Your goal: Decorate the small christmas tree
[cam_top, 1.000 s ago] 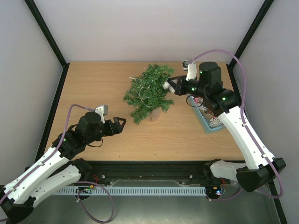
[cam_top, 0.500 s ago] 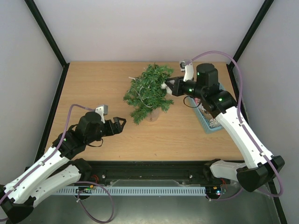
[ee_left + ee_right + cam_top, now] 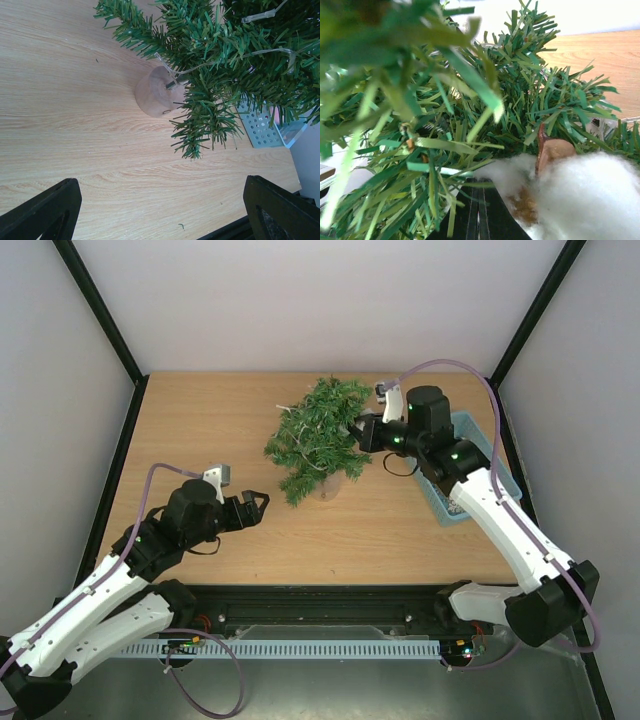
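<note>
Wooden table (image 3: 190, 430) seen from above, with your 2 arms entering from the bottom edge. At lower left, your left gripper (image 3: 257, 505) hangs low over the table with its jaws spread wide and nothing between them, well apart from the tree.

In the centre stands the small christmas tree (image 3: 318, 436), upright on its round wooden base (image 3: 155, 93). A clear string of lights (image 3: 260, 16) is draped through the branches. No other decoration shows on it in these views.

At the tree's right edge, your right gripper (image 3: 357, 430) is pushed into the needles with its jaws closed. Its wrist view shows a white fluffy ornament (image 3: 580, 195) with a brown piece at the fingers, apparently pinched there, though the contact is partly hidden.

At far right, near the tree, sits the light-blue basket (image 3: 452, 512), partly under the arm, with more items inside.

Judged from this, the task is early. 1 ornament is at the branches but not yet released, and the basket's contents are left to hang.
</note>
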Motion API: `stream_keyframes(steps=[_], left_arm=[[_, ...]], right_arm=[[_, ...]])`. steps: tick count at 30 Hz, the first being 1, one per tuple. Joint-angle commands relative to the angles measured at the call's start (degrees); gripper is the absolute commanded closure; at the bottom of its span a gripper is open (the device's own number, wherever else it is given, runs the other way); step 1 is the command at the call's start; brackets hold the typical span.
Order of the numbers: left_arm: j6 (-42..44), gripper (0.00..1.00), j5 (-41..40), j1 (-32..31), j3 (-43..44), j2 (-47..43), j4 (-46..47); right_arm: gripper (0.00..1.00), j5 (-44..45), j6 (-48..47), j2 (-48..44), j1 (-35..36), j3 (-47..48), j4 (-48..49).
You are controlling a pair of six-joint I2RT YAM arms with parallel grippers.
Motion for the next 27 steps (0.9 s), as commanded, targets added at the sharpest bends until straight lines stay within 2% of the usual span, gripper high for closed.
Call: stream_keyframes(steps=[1,12,27], left_arm=[[0.16,0.09,-0.87,0.3,1.93,-0.43,-0.83],[0.2,0.09,-1.09,0.3,1.9,-0.37,-0.71],[0.26,0.09,-0.93,0.3,1.53,-0.23,-0.13]], right_arm=[[0.99,-1.18,0.61,1.29,0.93,-0.67,3.18],[0.99,-0.55,-1.33,3.72,3.84,2.0,0.09],[0.82,6.11,-2.81,-1.73,3.85,3.31,-7.23]])
